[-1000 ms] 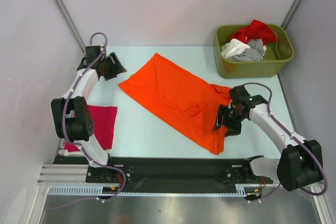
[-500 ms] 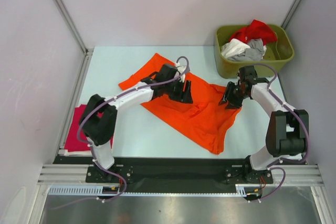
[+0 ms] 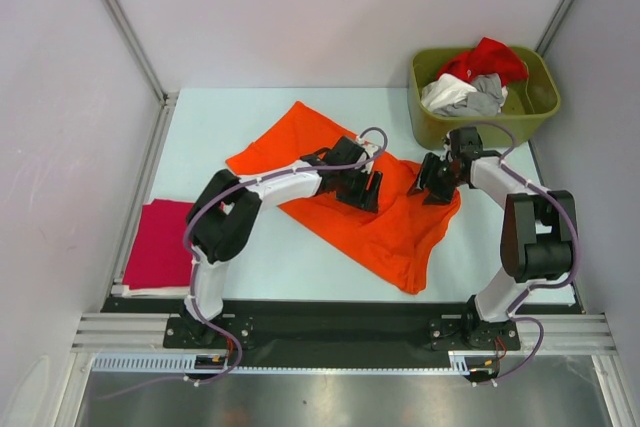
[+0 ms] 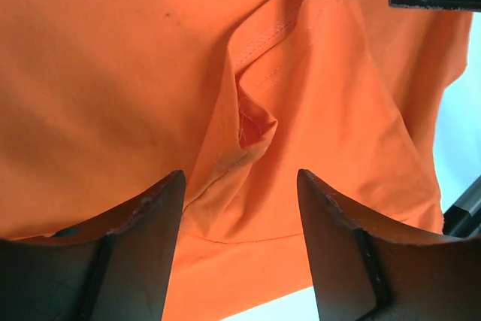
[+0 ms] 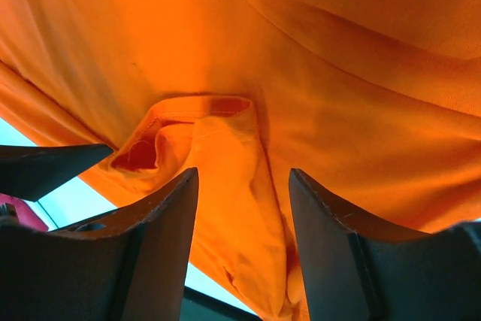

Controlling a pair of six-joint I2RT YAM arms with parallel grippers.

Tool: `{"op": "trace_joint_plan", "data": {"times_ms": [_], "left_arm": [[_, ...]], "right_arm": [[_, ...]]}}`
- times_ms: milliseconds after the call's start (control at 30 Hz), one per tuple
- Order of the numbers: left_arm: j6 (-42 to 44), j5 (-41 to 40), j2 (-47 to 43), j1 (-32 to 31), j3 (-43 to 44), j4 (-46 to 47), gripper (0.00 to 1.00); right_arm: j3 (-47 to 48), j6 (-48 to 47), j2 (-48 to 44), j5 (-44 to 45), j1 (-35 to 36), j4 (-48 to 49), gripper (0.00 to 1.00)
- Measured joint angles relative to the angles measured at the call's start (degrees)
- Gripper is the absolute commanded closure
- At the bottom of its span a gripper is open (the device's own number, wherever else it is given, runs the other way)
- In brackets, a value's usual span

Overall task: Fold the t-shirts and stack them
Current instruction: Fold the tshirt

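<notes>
A large bright orange t-shirt point(image 3: 300, 152) lies spread diagonally across the middle of the table. My left gripper point(image 3: 366, 187) hovers low over its middle, jaws open, a wrinkled seam ridge of orange cloth point(image 4: 248, 122) just ahead of the fingers point(image 4: 150, 223). My right gripper point(image 3: 430, 180) is at the shirt's far right edge, open, with a bunched sleeve fold point(image 5: 225, 155) running between its fingers point(image 5: 323, 223). The two grippers face each other a short way apart. A folded magenta-red t-shirt point(image 3: 160, 244) lies flat at the near left.
An olive-green bin point(image 3: 432, 129) stands at the back right, holding crumpled red point(image 3: 487, 57), white point(image 3: 445, 93) and grey point(image 3: 486, 99) tees. Side walls close in the table on the left and right. The black arm-base rail point(image 3: 330, 322) runs along the near edge.
The left arm swung from the back left corner onto the orange shirt's middle. The right gripper moved from the shirt's near right side up to its far right edge.
</notes>
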Motion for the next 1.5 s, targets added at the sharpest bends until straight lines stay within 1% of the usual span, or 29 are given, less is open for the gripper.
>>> {"op": "trace_joint_plan", "data": {"times_ms": [133, 200, 467, 667, 767, 800, 867, 933, 967, 1000, 1233, 1400, 1500], "left_arm": [[0.0, -1.0, 1.2, -0.3, 1.6, -1.0, 0.38], [0.0, -1.3, 1.7, -0.3, 2.5, -1.4, 0.41], [0.0, -2.5, 3.2, -0.2, 4.5, -3.3, 0.50], [0.1, -3.1, 4.7, -0.2, 6.0, -5.1, 0.56], [0.3, -3.3, 5.0, -0.2, 6.5, -5.7, 0.68], [0.5, -3.5, 5.0, -0.2, 6.8, -5.9, 0.75], [0.9, -3.8, 5.1, -0.2, 7.2, -6.1, 0.80], [1.0, -4.1, 5.2, -0.2, 7.5, -6.1, 0.83], [1.1, -4.2, 5.2, -0.2, 7.5, -6.1, 0.86], [1.1, -4.3, 5.2, 0.0, 7.5, -6.2, 0.87], [0.9, -4.5, 5.2, 1.2, 7.5, -6.5, 0.96], [0.4, -5.6, 5.2, 1.9, 7.4, -6.4, 0.99], [0.0, -5.9, 5.2, 2.2, 7.3, -6.4, 0.99]], "right_arm": [[-1.2, 0.0, 0.3, 0.5, 0.4, 2.3, 0.45], [-1.6, 0.0, 0.6, 0.9, 0.8, 3.5, 0.50], [-2.3, -0.2, 3.2, 1.4, 3.1, 6.8, 0.58], [-2.4, -0.4, 4.5, 2.0, 3.1, 7.6, 0.61], [-2.4, -0.5, 5.1, 2.3, 3.1, 7.8, 0.67], [-2.4, -0.6, 5.3, 2.3, 3.1, 7.8, 0.71], [-2.4, -0.7, 5.4, 2.4, 3.1, 7.8, 0.76], [-2.4, -0.9, 5.4, 2.4, 3.2, 7.9, 0.86], [-2.4, -1.1, 5.4, 2.5, 3.2, 8.0, 0.93], [-2.4, -1.2, 5.4, 2.5, 3.2, 8.0, 1.00], [-2.4, -1.5, 5.1, 2.9, 3.2, 8.2, 1.00], [-2.4, -1.4, 2.6, 3.0, 3.5, 8.1, 1.00], [-2.1, -1.4, 1.1, 3.1, 3.6, 7.6, 1.00]]}}
